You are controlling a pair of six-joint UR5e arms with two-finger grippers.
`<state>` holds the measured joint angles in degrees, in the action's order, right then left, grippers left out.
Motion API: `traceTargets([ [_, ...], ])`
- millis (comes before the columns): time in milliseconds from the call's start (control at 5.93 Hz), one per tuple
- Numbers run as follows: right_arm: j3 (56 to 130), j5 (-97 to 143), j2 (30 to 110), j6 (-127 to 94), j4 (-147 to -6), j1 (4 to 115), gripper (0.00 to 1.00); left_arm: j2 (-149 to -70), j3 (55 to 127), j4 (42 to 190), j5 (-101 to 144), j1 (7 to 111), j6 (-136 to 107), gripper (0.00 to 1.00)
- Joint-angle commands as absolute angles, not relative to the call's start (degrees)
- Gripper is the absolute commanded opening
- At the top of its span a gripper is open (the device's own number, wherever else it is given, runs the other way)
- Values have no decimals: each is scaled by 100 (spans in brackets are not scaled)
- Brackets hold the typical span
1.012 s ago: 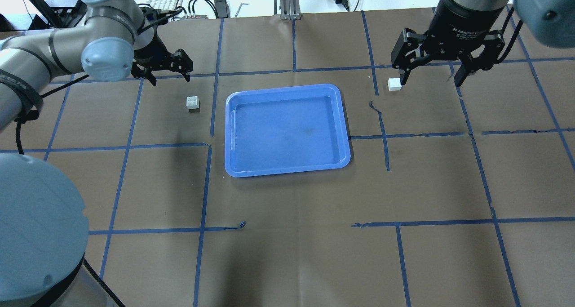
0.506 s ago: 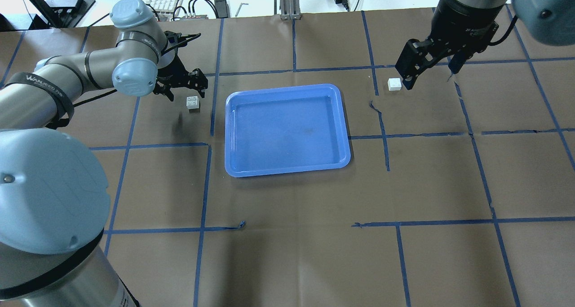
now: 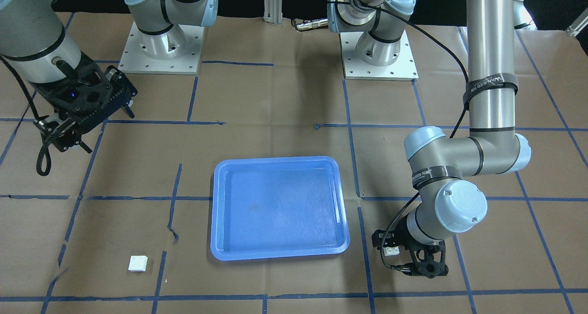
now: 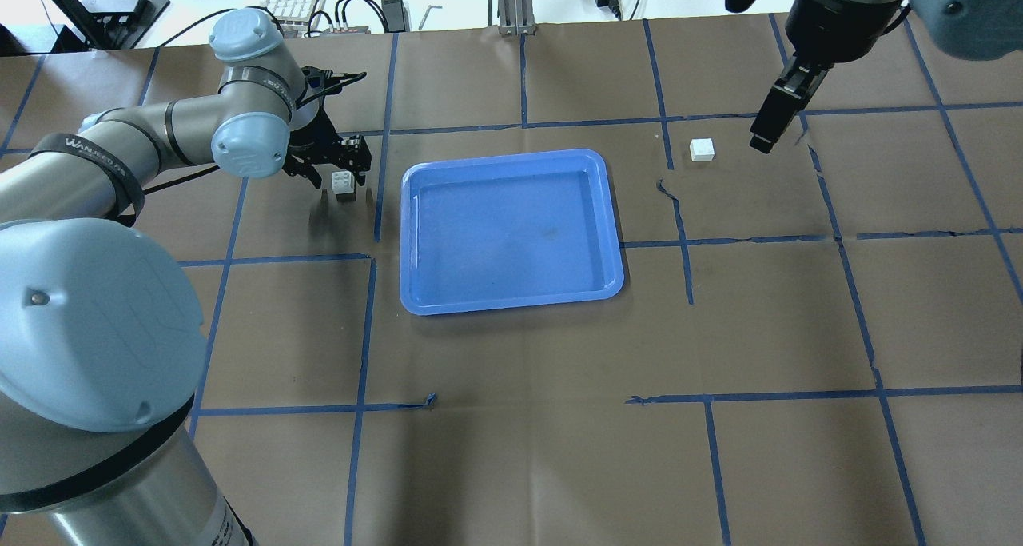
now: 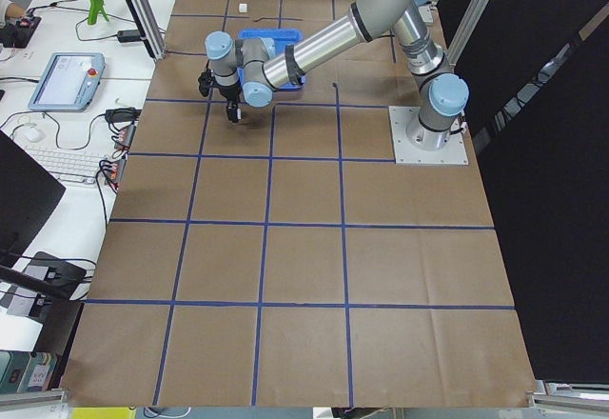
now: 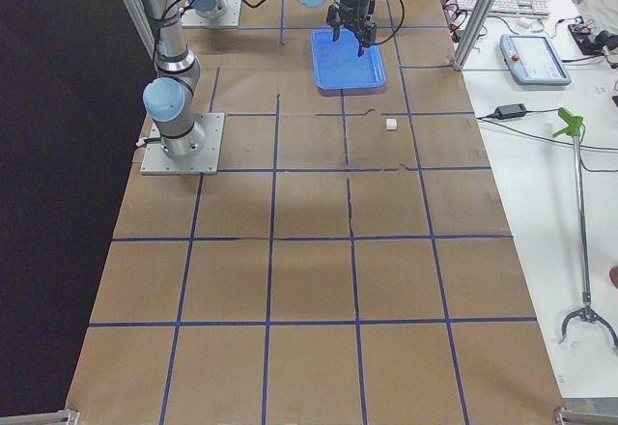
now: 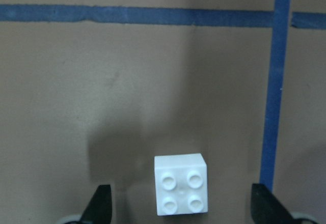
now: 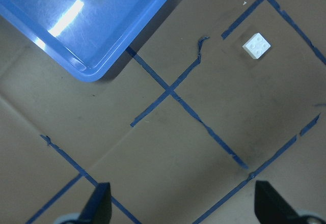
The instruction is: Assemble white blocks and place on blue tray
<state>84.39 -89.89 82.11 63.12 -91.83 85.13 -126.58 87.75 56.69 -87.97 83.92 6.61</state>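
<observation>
White left brick point(image 4: 344, 183) and right brick point(image 4: 702, 149) unjoined on desk point(image 4: 519, 434), either side of blue tray point(image 4: 511, 301) (nothing in it). Left pincer point(image 7: 182, 206), spread, straddles left brick, not touching. Right pincer point(image 8: 183, 206), spread too, hangs high, off right brick. Grasp, join, place: all remain.

Left gripper point(image 4: 342, 174) reached block point(image 7: 181, 191); right gripper point(image 8: 183, 203) shifted, still high
</observation>
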Motion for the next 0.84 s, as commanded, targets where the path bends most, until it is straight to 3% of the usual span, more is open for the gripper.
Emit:
traceTargets([
  [0,7957,-8965,7676,8805,-9281,8246,99,-12673,8763,5660,-8815,8393,721,0],
  [337,7280,-8230,6991,10541,-9255,7789,100,-12307,8745,5695,-8824,8716,1539,0],
  [675,7339,-6968,6498,10748,-9272,7490,100,-11998,8780,5704,-8798,9567,3870,0],
])
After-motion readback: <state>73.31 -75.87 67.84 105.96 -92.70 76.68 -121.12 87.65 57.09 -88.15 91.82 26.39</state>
